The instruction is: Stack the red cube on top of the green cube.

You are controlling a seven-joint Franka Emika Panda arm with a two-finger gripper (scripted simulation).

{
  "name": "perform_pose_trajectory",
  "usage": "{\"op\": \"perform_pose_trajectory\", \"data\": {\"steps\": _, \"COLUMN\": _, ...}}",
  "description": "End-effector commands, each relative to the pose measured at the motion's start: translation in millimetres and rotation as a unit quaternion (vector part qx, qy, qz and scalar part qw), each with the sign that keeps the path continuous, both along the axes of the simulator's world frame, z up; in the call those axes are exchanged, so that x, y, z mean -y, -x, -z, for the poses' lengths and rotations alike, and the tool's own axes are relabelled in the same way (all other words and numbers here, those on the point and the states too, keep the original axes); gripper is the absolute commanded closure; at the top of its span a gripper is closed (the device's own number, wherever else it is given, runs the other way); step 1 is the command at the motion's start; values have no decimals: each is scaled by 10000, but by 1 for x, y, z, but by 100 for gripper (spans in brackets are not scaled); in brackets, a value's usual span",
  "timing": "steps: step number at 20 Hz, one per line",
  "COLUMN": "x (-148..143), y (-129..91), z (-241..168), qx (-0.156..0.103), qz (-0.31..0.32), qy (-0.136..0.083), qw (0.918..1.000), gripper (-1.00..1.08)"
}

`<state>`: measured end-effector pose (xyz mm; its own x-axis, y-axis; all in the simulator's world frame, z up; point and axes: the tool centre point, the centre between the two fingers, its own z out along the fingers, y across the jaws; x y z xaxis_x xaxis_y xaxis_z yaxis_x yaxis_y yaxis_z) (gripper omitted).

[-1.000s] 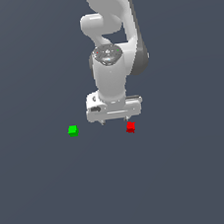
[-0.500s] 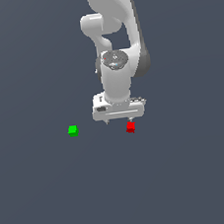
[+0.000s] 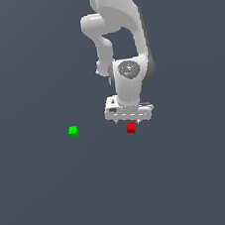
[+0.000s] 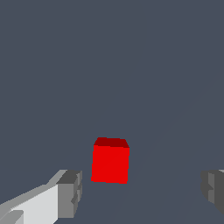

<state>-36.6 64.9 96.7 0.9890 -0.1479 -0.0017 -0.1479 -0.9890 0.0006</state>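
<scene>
We are seeing the gripper [image 3: 131, 118] hanging just above the red cube [image 3: 131, 127], fingers spread wide and holding nothing. In the wrist view the red cube [image 4: 110, 162] is sitting between the two fingertips [image 4: 70, 193], nearer one, touching neither. The green cube [image 3: 73, 131] is lying well apart toward the exterior view's left.

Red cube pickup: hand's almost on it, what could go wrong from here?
1. In the wrist view the red cube sits nearer one finger than the other; the open hand may nudge or twist it while closing.
2. The green cube lies apart toward the exterior view's left, so a weak grip could drop the red cube during transfer.
</scene>
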Motion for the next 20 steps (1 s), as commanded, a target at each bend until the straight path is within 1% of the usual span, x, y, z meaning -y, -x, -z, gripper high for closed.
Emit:
{"op": "perform_pose_trajectory", "data": {"steps": 1, "x": -8, "y": 4, "z": 10, "qx": 6, "qz": 137, "qy": 0, "qw": 9999, "gripper": -92}}
{"op": "perform_pose_trajectory", "data": {"steps": 8, "x": -22, "y": 9, "z": 25, "qx": 9, "qz": 328, "qy": 0, "qw": 9995, "gripper": -92}}
{"op": "perform_pose_trajectory", "data": {"steps": 15, "x": -23, "y": 9, "z": 29, "qx": 5, "qz": 328, "qy": -1, "qw": 9995, "gripper": -92}}
{"op": "perform_pose_trajectory", "data": {"steps": 20, "x": -23, "y": 10, "z": 47, "qx": 6, "qz": 335, "qy": -1, "qw": 9994, "gripper": -92}}
